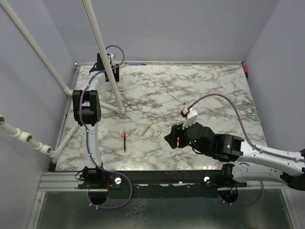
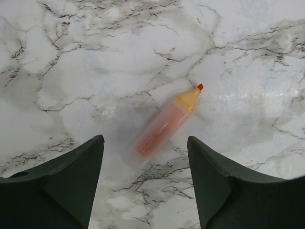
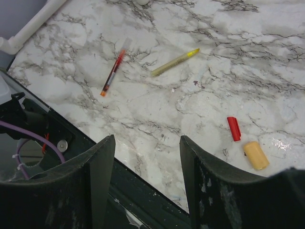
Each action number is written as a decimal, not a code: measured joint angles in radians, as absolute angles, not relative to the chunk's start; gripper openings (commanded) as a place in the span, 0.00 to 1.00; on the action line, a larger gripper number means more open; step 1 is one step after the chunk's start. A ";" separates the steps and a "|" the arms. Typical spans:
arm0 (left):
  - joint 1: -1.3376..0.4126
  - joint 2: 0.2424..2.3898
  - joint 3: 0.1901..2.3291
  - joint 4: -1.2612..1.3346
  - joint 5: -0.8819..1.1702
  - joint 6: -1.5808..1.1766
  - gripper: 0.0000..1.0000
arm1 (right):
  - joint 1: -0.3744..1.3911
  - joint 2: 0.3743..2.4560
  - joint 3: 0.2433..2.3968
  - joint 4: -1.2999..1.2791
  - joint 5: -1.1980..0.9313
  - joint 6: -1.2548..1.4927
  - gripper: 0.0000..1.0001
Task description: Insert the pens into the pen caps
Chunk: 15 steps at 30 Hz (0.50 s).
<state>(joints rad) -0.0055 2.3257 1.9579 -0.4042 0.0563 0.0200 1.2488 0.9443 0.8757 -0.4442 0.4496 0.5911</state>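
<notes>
Nothing is capped yet: I'm hovering the left gripper (image 2: 144, 140), wide open and empty, over the bare orange pen (image 2: 162, 126) at far left; the right gripper (image 3: 147, 140), likewise gaping empty, is hanging near the loose red cap (image 3: 233, 128) and yellow-orange cap (image 3: 256, 155)

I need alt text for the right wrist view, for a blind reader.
On a marble table lie a red pen, a yellow pen, a red cap and a yellow-orange cap. The jaws of the right gripper, open and empty, frame the bottom edge.
</notes>
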 measured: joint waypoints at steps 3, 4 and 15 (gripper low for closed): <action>-0.004 2.334 1.960 -0.404 0.055 0.026 0.72 | 1.249 0.942 0.876 -0.445 0.447 0.596 0.61; -0.005 2.342 1.964 -0.404 0.052 0.028 0.72 | 1.249 0.941 0.876 -0.445 0.447 0.601 0.61; -0.062 2.396 1.974 -0.402 0.030 0.054 0.67 | 1.249 0.929 0.871 -0.446 0.447 0.614 0.61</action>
